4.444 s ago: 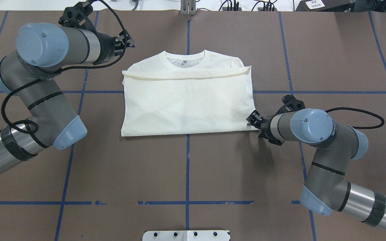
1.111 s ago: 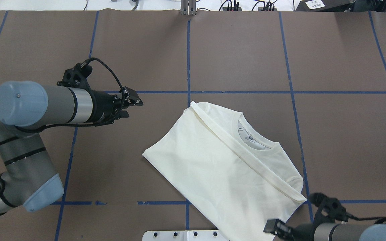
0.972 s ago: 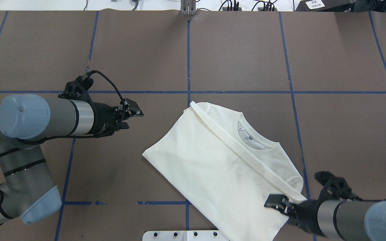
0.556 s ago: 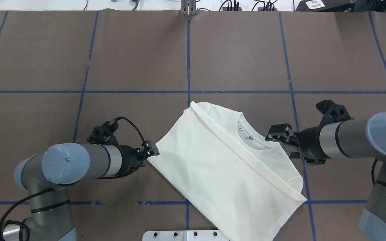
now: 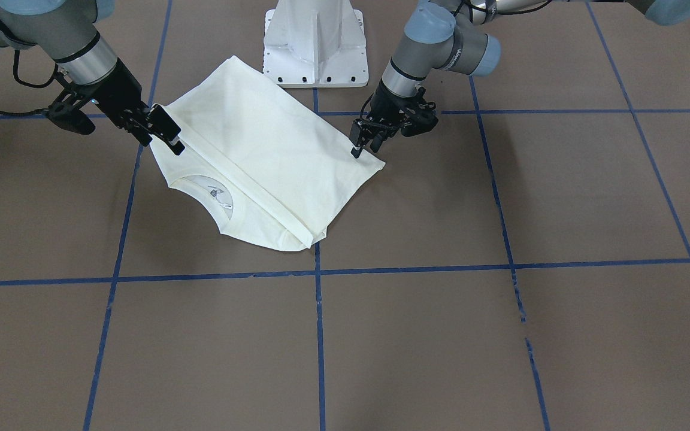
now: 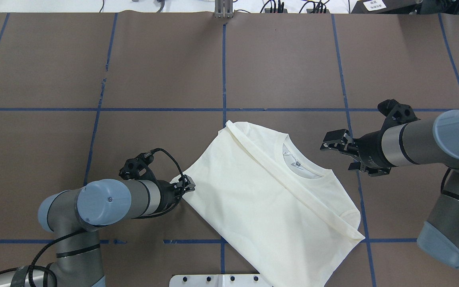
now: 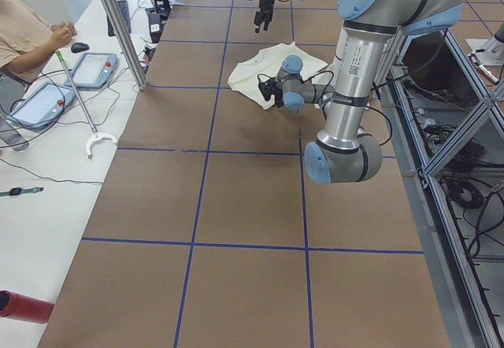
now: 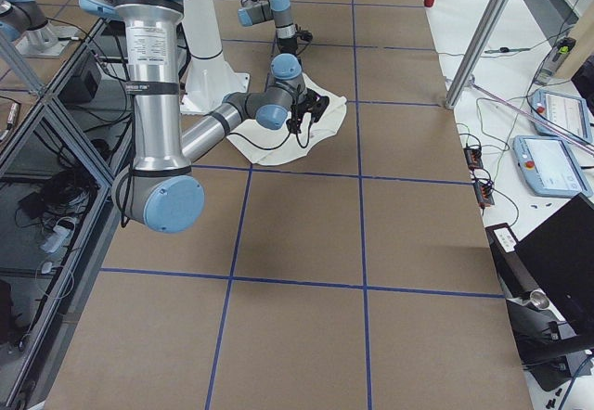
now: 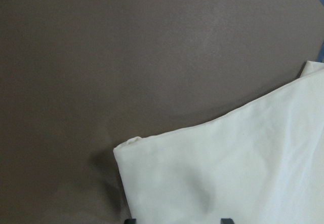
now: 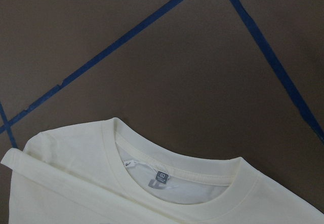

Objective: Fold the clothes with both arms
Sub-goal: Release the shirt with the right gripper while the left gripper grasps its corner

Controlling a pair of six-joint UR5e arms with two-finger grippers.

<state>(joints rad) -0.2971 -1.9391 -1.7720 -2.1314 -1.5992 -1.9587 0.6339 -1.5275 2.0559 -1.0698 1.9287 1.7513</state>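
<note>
The cream-white shirt (image 6: 269,207) lies folded and turned diagonally on the brown table, neck (image 6: 299,161) up and to the right, hem band running across it. My left gripper (image 6: 187,185) is low at the shirt's left corner. In the left wrist view its fingertips (image 9: 130,220) stand apart over the shirt's corner; it is partly open and closing. My right gripper (image 6: 329,141) hovers open just right of the neck, clear of the cloth. The right wrist view looks down on the ribbed neck (image 10: 167,178) and its label. In the front view the shirt (image 5: 261,155) lies between both grippers.
The white pedestal base (image 6: 221,280) touches the shirt's near edge. Blue tape lines (image 6: 223,79) grid the table. In the exterior left view a seated person (image 7: 24,37) and tablets (image 7: 94,68) are at a side table beyond the left edge.
The shirt was dragged toward the near right and turned diagonal earlier. In the last half second my left gripper closed in on its left corner and my right gripper drew back from the neck.
</note>
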